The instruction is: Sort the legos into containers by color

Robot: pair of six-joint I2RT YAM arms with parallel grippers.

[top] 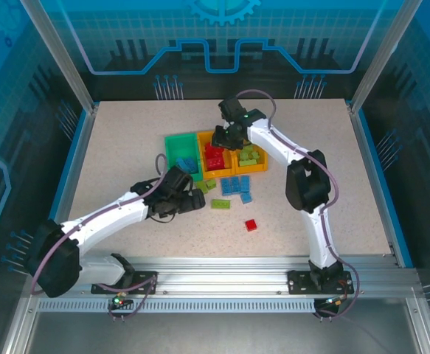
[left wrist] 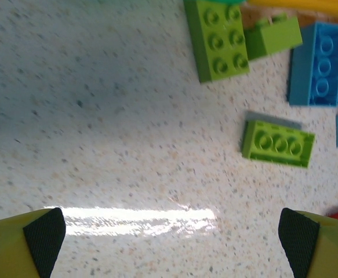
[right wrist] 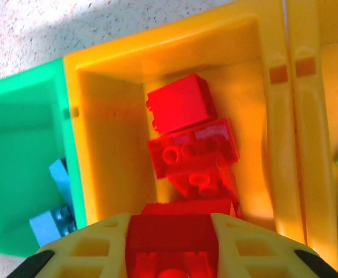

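Speckled table (top: pixel 126 147), blue enclosure walls around it. Lower centre: one loose red brick (top: pixel 251 225) on the table. Left gripper (left wrist: pixel 171 231) sits low over bare table, fingers spread wide, nothing between them. Lime bricks (left wrist: pixel 277 143) and blue bricks (top: pixel 236 186) lie just beyond it, in front of the bins. Green bin (top: pixel 176 150) holds blue ones, middle orange bin (right wrist: pixel 108 63) red, right orange bin (top: pixel 250 169) lime. Right gripper (top: pixel 226 137) is over the middle orange bin, fingers pinching a held red brick (right wrist: pixel 171 237).
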